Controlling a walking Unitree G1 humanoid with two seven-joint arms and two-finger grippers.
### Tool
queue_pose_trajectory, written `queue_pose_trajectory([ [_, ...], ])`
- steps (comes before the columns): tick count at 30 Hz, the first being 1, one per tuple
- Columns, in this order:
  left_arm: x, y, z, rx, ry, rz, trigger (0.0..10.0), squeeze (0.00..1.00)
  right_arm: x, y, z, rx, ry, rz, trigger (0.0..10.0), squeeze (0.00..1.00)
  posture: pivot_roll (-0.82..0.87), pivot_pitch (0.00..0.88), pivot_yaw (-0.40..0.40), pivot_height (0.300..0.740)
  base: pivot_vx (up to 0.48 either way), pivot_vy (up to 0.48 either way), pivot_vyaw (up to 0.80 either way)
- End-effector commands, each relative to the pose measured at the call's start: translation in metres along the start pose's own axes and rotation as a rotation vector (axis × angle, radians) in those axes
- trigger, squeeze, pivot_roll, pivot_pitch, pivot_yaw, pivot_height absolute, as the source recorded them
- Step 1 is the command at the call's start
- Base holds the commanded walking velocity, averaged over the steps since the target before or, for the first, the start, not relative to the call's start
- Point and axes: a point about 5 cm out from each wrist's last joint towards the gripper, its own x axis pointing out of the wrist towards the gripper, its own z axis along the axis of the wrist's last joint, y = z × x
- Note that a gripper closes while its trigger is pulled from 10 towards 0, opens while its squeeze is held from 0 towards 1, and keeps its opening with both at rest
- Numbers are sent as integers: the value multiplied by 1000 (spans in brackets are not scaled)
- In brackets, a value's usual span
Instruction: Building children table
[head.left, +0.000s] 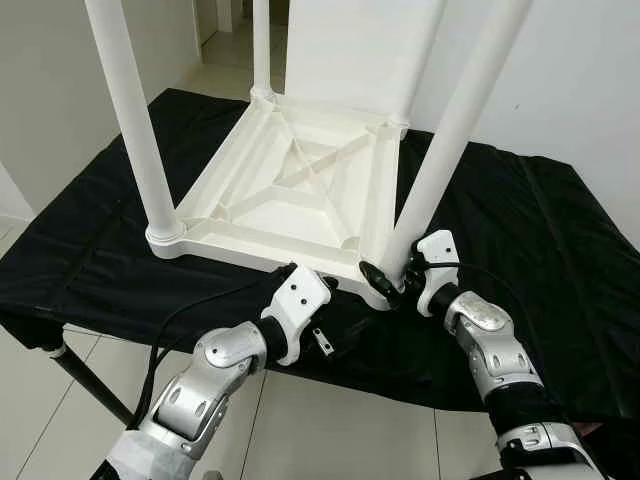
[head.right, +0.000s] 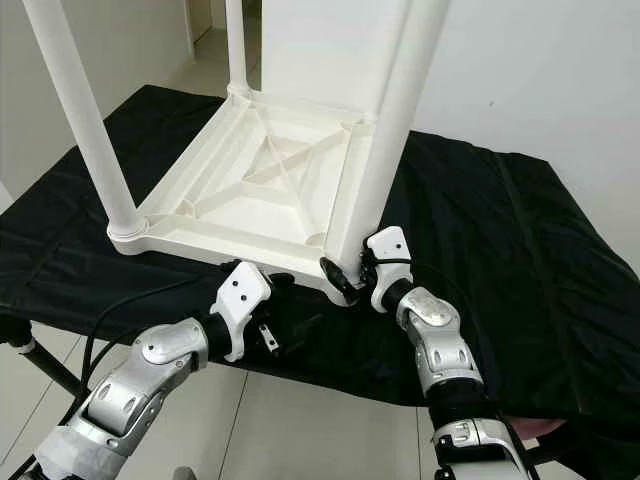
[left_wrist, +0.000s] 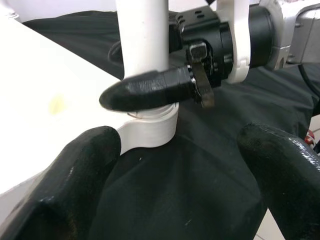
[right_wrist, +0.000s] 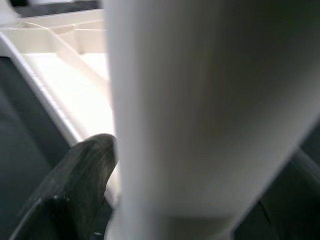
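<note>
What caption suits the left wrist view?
Right gripper clasps the white plastic table leg above black cloth, seen between open left fingers.

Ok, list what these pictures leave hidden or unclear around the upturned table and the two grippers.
- Table legs: tops cut off by the upper edge in the eye views.
- Right gripper on the near leg: far finger hidden behind the leg; grip firmness unclear. Right wrist view is blurred by the close leg.
- Left gripper: open, hidden under its wrist in the eye views.
- Black cloth: covers what lies beneath.
</note>
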Motion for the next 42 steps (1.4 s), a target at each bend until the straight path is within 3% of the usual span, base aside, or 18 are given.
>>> queue_pose_trajectory([
  [1, 1, -3, 2, -1, -4, -43, 10000, 0, 4, 1, 0, 4, 8, 50, 10000, 0, -23, 0, -70, 740, 0, 0, 0],
  [3, 1, -3, 3, -1, -4, -42, 10000, 0, 8, 3, -1, 9, 16, 93, 10000, 0, -20, 0, -67, 740, 0, 0, 0],
  [4, 1, -2, 3, 0, -4, -38, 10000, 0, 14, 3, -6, 16, 49, 145, 2510, 0, -5, 0, -64, 740, 0, 0, 0],
  [5, 1, -2, 3, 0, -4, -38, 10000, 0, 14, 3, -6, 16, 49, 145, 2510, 0, -5, 0, -64, 740, 0, 0, 0],
  [6, 1, -1, 4, 1, -5, -35, 10000, 0, 15, 3, -9, 20, 69, 154, 0, 0, -5, 0, -64, 740, 0, 0, 0],
  [14, -1, 2, 5, 9, -5, -25, 10000, 0, 13, 0, -20, 49, 114, 146, 0, 0, 2, 0, -70, 740, 0, 0, 0],
  [21, 2, -1, 6, 4, -11, -34, 10000, 0, 10, -6, -22, 82, 89, 105, 0, 0, -11, 0, -82, 740, 0, 0, 0],
  [22, 3, -2, 6, 5, -12, -36, 10000, 0, 10, -7, -22, 88, 84, 90, 1647, 0, -11, 0, -82, 740, 0, 0, 0],
  [23, 3, -2, 6, 6, -12, -36, 10000, 0, 11, -6, -21, 96, 77, 78, 10000, 0, -10, 0, -85, 740, 0, 0, 0],
  [29, 3, 1, 6, 0, -15, -19, 10000, 0, 16, 3, -18, 100, 48, -32, 10000, 0, -17, 0, -84, 740, 0, 0, 0],
  [33, -3, 0, 2, -21, -6, -6, 10000, 0, 19, 12, -18, 137, 27, -253, 10000, 0, -19, 0, -86, 740, 0, 0, 0],
  [36, -3, -1, 1, -24, -3, -3, 10000, 0, 19, 16, -18, 157, 21, -292, 10000, 0, -19, 0, -87, 740, 0, 0, 0],
  [40, -4, 7, 1, -2, -4, 43, 10000, 0, 17, 34, -19, 205, 11, -489, 10000, 0, -18, 0, -94, 740, 0, 0, 0],
  [42, -4, 7, 1, -2, -4, 43, 10000, 0, 17, 34, -19, 205, 11, -489, 10000, 0, -18, 0, -94, 740, 0, 0, 0],
])
